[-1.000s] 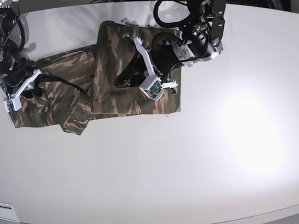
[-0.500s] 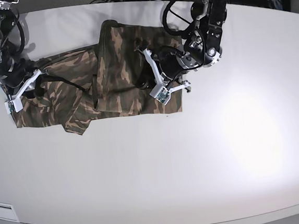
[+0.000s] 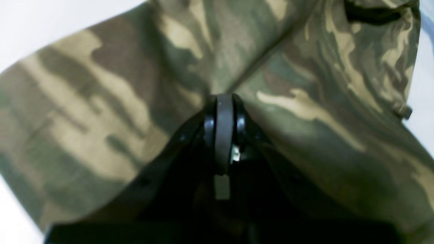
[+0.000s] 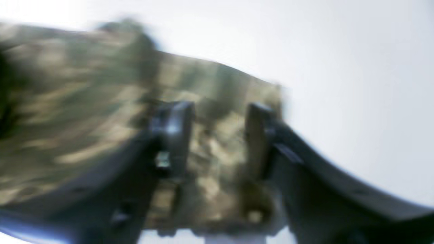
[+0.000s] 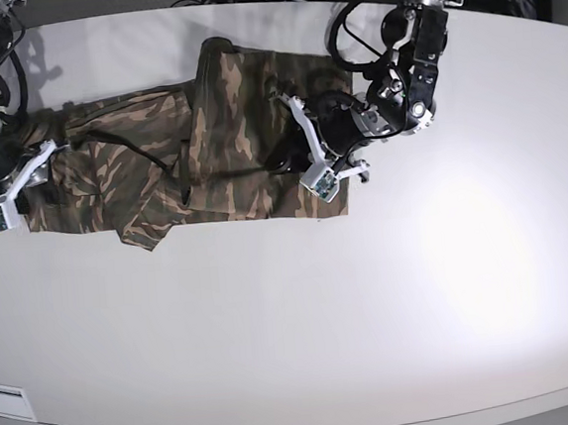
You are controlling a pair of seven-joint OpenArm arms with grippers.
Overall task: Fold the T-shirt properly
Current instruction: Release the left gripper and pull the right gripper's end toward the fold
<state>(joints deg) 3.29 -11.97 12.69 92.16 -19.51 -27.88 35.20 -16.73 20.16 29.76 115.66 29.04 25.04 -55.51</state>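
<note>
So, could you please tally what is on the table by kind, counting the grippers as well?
T-shirt: 1
Grippers: 2, the left gripper shut on the T-shirt, the right gripper open over it
Table: 1
Total: 4

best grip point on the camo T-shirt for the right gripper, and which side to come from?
Judging from the base view: take the T-shirt at its outer end edge near the right gripper, coming in from the bare table side. The cloth lies flat there, the jaws are open over it, and the left gripper is shut on the T-shirt.
</note>
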